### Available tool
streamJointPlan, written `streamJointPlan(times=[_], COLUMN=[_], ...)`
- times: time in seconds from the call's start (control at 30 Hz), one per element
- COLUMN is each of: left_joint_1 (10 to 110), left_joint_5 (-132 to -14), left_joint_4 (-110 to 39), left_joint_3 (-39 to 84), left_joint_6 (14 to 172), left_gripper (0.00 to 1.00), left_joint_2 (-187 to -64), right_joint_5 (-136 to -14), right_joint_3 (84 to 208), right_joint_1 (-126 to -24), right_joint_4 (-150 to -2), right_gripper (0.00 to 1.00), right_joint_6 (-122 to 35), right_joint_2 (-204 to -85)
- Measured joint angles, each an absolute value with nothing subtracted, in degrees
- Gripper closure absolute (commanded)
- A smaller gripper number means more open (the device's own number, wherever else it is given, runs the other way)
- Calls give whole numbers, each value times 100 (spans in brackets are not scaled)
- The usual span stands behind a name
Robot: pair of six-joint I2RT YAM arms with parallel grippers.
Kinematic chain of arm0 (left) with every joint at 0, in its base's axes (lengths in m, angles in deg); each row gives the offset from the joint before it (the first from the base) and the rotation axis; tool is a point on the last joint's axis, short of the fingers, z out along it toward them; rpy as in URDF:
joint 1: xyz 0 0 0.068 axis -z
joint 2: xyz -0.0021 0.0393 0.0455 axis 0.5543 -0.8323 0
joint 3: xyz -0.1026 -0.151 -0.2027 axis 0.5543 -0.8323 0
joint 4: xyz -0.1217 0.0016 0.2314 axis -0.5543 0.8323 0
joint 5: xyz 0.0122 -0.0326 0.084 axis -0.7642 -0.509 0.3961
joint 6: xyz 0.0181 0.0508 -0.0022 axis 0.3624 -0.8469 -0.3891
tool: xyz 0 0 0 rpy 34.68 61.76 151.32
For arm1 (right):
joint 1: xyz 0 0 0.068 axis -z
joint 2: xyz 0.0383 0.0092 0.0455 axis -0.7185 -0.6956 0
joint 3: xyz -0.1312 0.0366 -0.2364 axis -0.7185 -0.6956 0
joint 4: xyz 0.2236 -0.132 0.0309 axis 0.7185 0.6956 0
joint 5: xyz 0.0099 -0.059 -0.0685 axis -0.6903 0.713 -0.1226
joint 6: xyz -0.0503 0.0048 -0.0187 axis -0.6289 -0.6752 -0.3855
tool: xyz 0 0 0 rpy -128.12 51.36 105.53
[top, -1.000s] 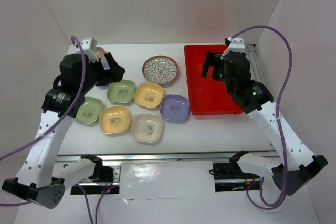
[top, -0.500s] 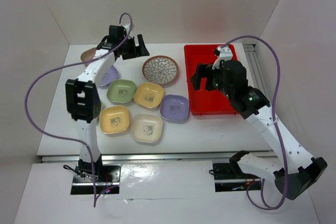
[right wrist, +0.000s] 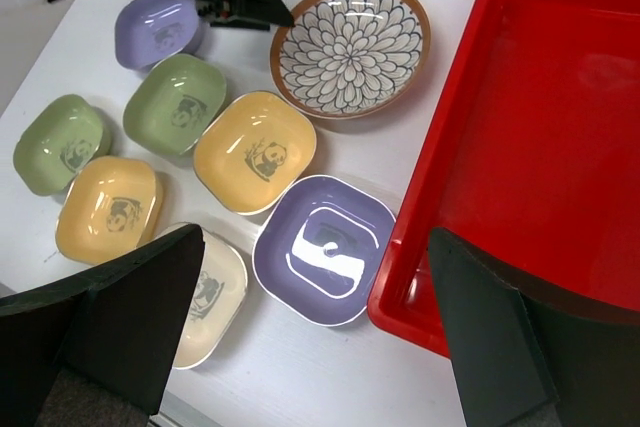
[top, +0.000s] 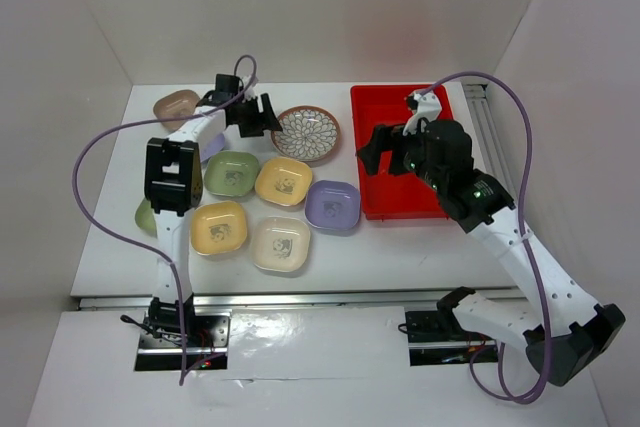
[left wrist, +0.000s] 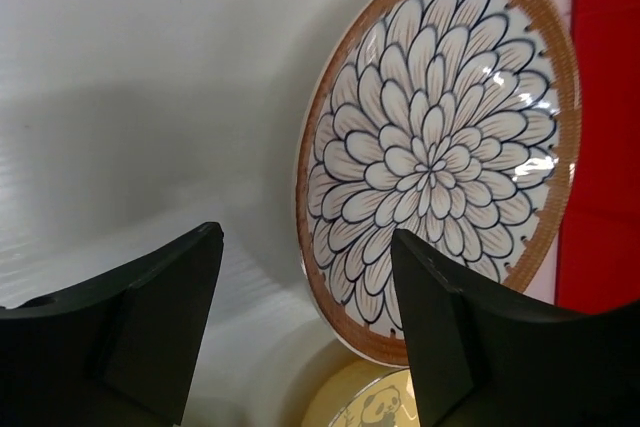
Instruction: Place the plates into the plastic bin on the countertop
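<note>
The left hand [left wrist: 305,239] hangs low over the white worktop [top: 400,247] with its jaws spread and holding nothing, its fingertips pointed at the near-left rim of the round brown-rimmed plate with the petal lattice [left wrist: 440,147]. That plate lies flat between the cluster of small dishes and the bright red shallow plastic bin [top: 392,197], just beside the bin's left wall. The right hand [right wrist: 315,245] is also released and empty, hovering above the bin's left edge.

No plate shows in the bin, so I judge the task barely begun. The rounded-square dishes sit on the worktop: two lavender ones [top: 332,205], two yellow [top: 283,181] [top: 219,227], two green [top: 232,174], a cream [top: 280,244] and a pinkish-brown [top: 177,104].

The risk lies in the grip on the round plate. Its rim is thin, glossy and low, so a finger that meets the edge instead of passing under or over it would probably shove the plate against the bin wall or into the yellow dish just beside it. A shallow pinch could let it tip out on lifting. The right arm also hangs where the plate must go, so the two arms could meet.
</note>
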State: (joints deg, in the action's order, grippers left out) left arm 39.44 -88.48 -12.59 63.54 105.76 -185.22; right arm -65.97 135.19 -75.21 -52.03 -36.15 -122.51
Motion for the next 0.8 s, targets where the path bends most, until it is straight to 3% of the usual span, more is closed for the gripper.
streamJointPlan(times=[0.07, 0.27, 0.4, 0.43, 0.5, 0.53, 0.57, 0.6, 0.8], left_joint_1=[3949, 3986, 3992, 3995, 3997, 3997, 3997, 3997, 3901], left_joint_5=[-8953, -9126, -9158, -9193, -9268, -9279, -9290, -9292, -9491], left_joint_4=[-1379, -1546, -1637, -1655, -1670, -1694, -1710, -1712, -1729], left_joint_3=[6094, 5961, 6079, 6145, 6260, 6322, 6378, 6429, 6575], left_joint_6=[10574, 10628, 10766, 10794, 10910, 10967, 11019, 11050, 11373], left_gripper=[21, 40, 64, 75, 77, 82, 96, 100, 100], left_joint_2=[-18526, -18653, -18821, -18882, -18946, -18976, -19005, -19035, -19127], right_joint_5=[-6604, -6641, -6656, -6654, -6652, -6652, -6650, -6650, -6652], right_joint_3=[13499, 13471, 13408, 13386, 13355, 13346, 13338, 13325, 12964], right_joint_1=[-7521, -7534, -7569, -7580, -7597, -7608, -7625, -7641, -7682], right_joint_4=[-5267, -5319, -5367, -5374, -5380, -5385, -5393, -5407, -5702], right_gripper=[0, 0, 0, 0, 0, 0, 0, 0, 0], right_joint_6=[-3613, -3608, -3584, -3578, -3562, -3560, -3552, -3547, -3497], right_joint_2=[-12231, -12231, -12231, -12231, -12235, -12240, -12242, -12242, -12281])
